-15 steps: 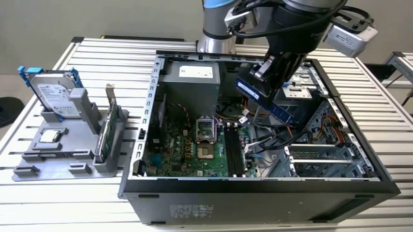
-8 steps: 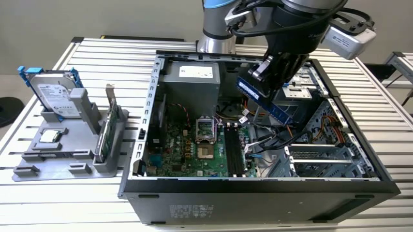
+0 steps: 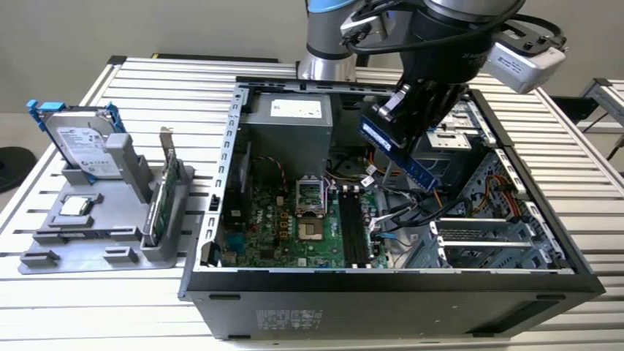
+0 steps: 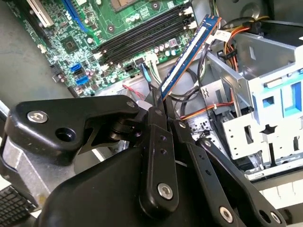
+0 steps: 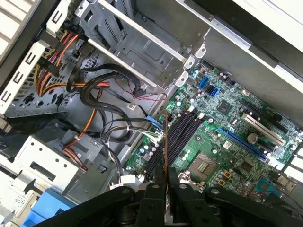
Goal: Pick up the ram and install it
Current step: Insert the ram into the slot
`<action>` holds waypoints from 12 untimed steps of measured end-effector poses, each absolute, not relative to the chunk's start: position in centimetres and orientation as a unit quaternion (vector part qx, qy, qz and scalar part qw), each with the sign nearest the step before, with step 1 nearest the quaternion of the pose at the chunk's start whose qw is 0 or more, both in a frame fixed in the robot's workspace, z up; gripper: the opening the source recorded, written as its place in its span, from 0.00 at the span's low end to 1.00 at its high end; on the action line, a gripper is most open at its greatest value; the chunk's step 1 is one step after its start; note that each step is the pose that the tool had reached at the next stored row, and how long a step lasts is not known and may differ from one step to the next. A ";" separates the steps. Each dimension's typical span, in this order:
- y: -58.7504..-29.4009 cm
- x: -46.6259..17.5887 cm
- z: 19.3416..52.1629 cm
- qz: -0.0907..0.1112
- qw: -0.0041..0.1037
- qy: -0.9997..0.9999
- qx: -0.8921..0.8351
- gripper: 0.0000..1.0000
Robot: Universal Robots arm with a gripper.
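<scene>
Clamping the ram [image 3: 402, 157], the end effector [image 3: 398, 115] holds it tilted above the black memory slots [image 3: 353, 230]; that tilt could jam it; loose cables [image 3: 405, 216] may snag.

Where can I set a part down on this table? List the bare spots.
Bare table lies nearer the camera than the grey holder, and more at the exterior view's right of the case. Crowded: the holder itself, and inside the case, where cables run beside the slots near the held ram.
</scene>
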State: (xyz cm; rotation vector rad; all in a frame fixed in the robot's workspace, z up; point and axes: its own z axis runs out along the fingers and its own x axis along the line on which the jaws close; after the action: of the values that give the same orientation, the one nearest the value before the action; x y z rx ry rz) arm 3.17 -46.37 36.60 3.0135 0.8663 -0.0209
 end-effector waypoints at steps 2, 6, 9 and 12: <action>-46.4 3.2 36.6 -0.007 0.003 0.269 0.963 0.00; -46.4 3.2 36.5 -0.007 0.003 0.255 0.967 0.00; -46.4 3.2 36.4 -0.007 0.003 0.243 0.970 0.00; -46.4 3.2 36.4 -0.007 0.003 0.232 0.973 0.00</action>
State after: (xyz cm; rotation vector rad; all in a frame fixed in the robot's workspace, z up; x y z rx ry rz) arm 3.17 -46.37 36.38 3.0505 0.7281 -0.0214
